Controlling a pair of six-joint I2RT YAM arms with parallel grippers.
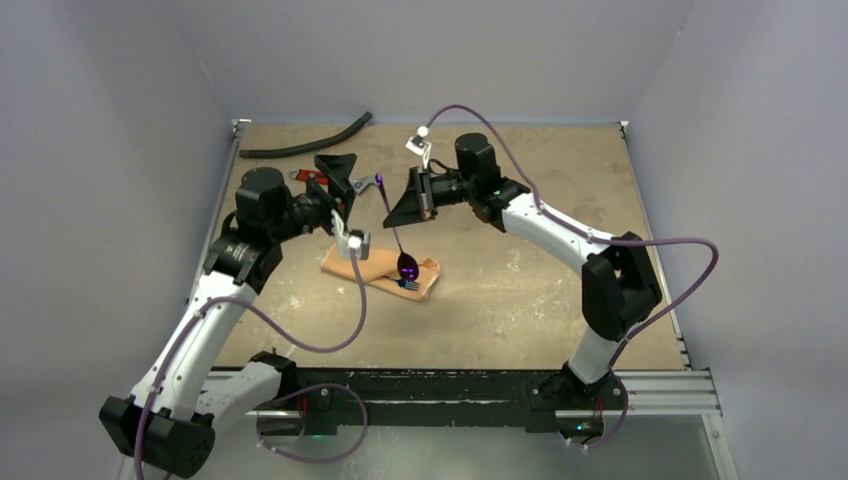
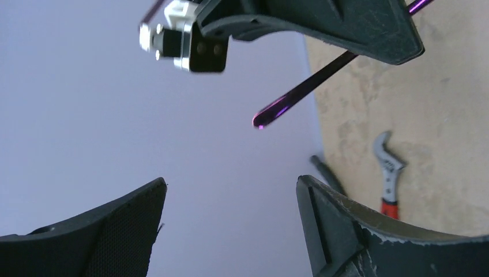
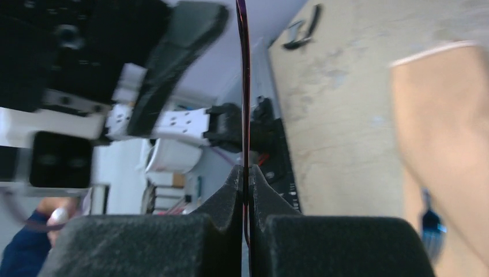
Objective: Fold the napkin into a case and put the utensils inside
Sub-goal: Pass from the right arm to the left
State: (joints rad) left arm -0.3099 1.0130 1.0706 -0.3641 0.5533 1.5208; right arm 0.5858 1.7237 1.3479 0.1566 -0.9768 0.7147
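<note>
The peach-orange napkin [image 1: 372,268] lies folded as a long narrow case in the middle of the table. The blue fork [image 1: 408,285] pokes out of its right end; it also shows in the right wrist view [image 3: 431,222] beside the cloth [image 3: 444,115]. My right gripper [image 1: 400,215] is shut on the thin handle of the purple spoon [image 1: 407,264] and holds it tilted, bowl down over the case's right end, handle tip up and to the left. The handle runs between the shut pads [image 3: 245,170]. My left gripper [image 1: 345,190] is open and empty [image 2: 230,182], raised just left of the spoon handle [image 2: 300,92].
A red-handled wrench [image 1: 305,177] lies on the table behind the left gripper and shows in the left wrist view [image 2: 389,184]. A curved black hose [image 1: 305,145] lies at the back left by the wall. Grey walls enclose the table on three sides.
</note>
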